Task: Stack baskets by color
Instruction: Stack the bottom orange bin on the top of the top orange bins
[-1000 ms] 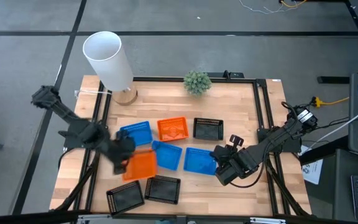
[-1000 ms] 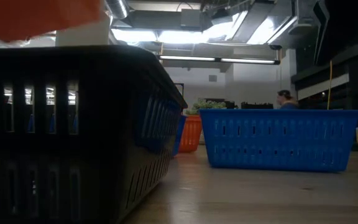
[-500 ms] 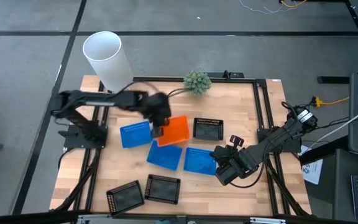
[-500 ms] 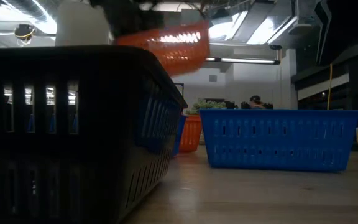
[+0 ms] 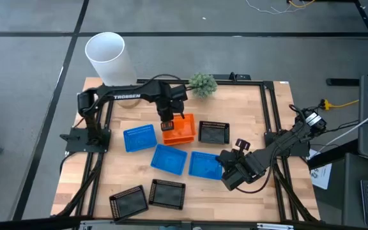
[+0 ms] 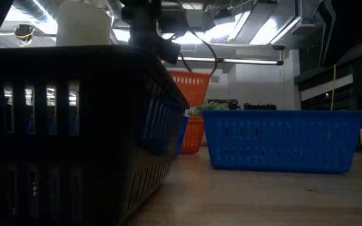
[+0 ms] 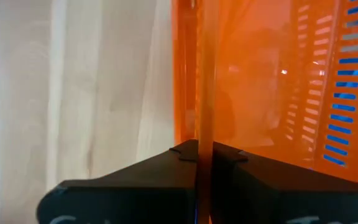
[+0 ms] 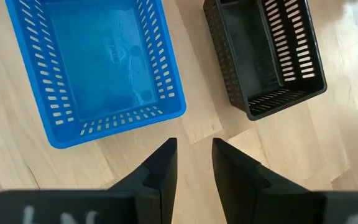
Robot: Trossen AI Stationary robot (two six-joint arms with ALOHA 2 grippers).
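My left gripper (image 5: 167, 122) is shut on an orange basket (image 5: 181, 128) and holds it over a second orange basket (image 6: 193, 135), which stands on the table's far middle. Three blue baskets (image 5: 139, 137) (image 5: 171, 158) (image 5: 205, 165) lie on their bottoms in the middle of the table. One black basket (image 5: 214, 132) stands right of the orange ones, and two more (image 5: 128, 201) (image 5: 167, 193) stand near the front edge. My right gripper (image 8: 194, 162) hovers open above bare wood between a blue basket (image 8: 98, 68) and a black basket (image 8: 266, 56). My left gripper pinches one side wall (image 7: 204, 118) of the orange basket at its rim, one finger on each face of the wall. The fingers come from above, pointing steeply down. The basket hangs tilted below them (image 6: 190, 85), clear of the orange basket underneath.
A tall white cylinder (image 5: 110, 61) stands at the far left corner and a small green plant (image 5: 202, 84) at the far edge. Black frame rails (image 5: 270, 121) run along the table's sides. Bare wood lies at the near right.
My left gripper has swung from the table's near left toward the far edge and the right, turning its wrist, with the orange basket still in its hold. The basket stayed lifted and now hangs over the other orange basket. My right arm kept still.
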